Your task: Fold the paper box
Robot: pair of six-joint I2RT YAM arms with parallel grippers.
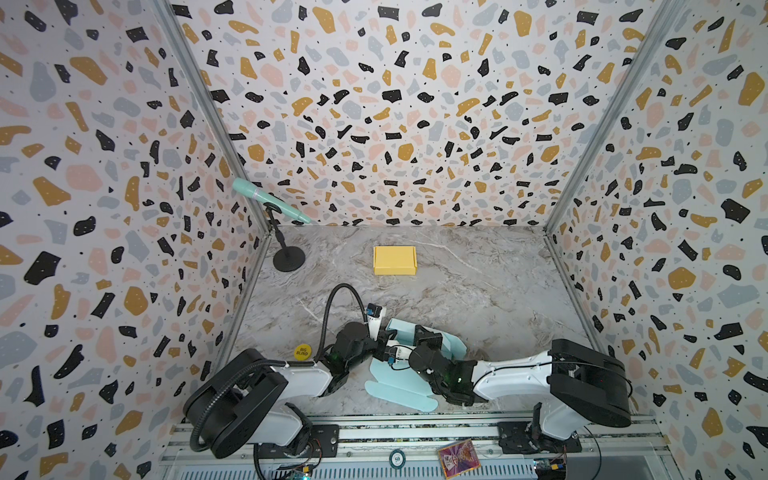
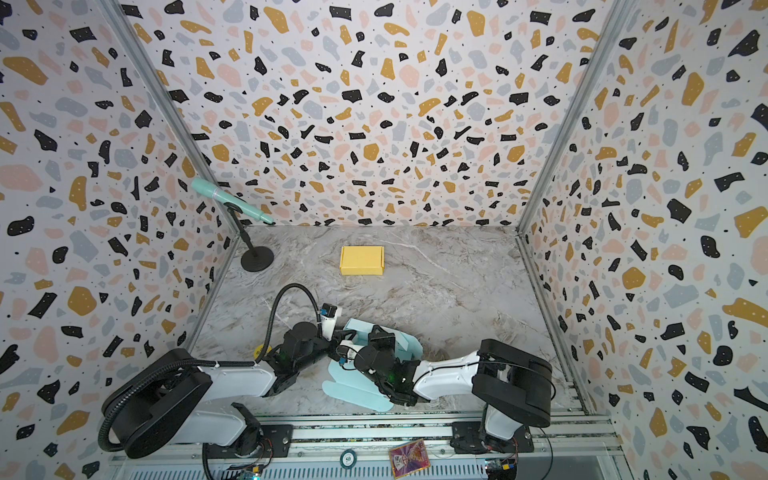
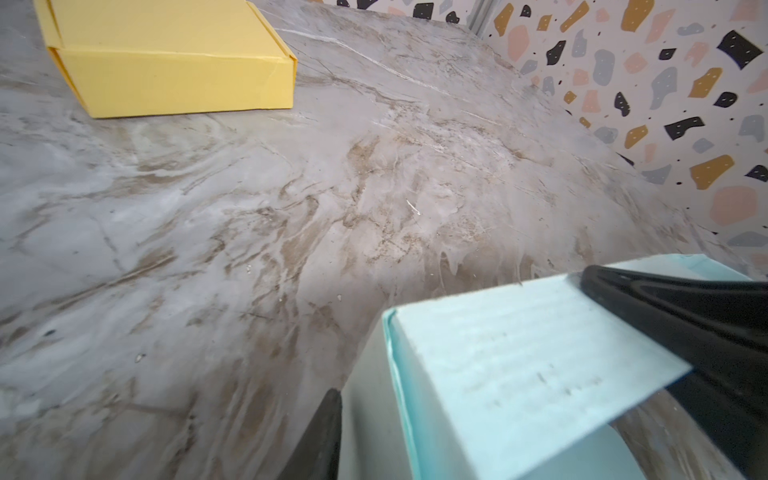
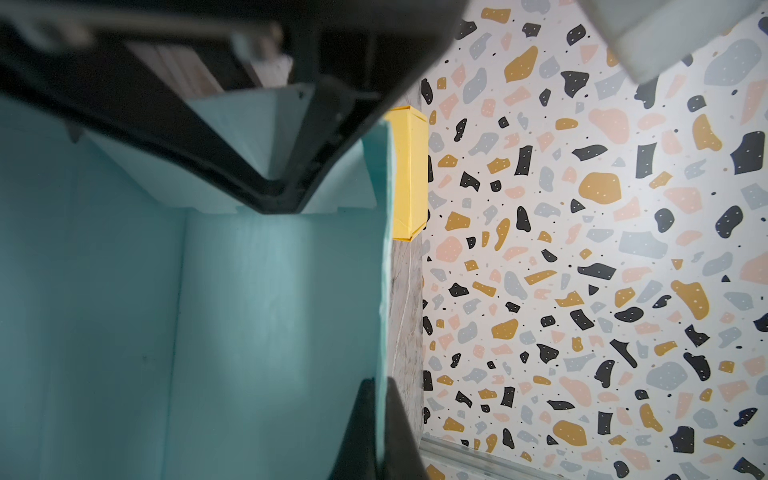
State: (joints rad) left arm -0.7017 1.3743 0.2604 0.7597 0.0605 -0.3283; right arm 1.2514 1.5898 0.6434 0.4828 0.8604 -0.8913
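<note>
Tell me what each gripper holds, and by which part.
Right gripper pinches the blue paper box by its upright wall's edge; left gripper straddles a folded flap, grip unclear.

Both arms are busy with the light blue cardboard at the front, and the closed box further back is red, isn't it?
Not red: the closed box further back is yellow, as both top views show. Both arms are indeed at the light blue cardboard at the front.

Teal microphone on black stand, back-left corner; yellow token; card on front rail.
</note>
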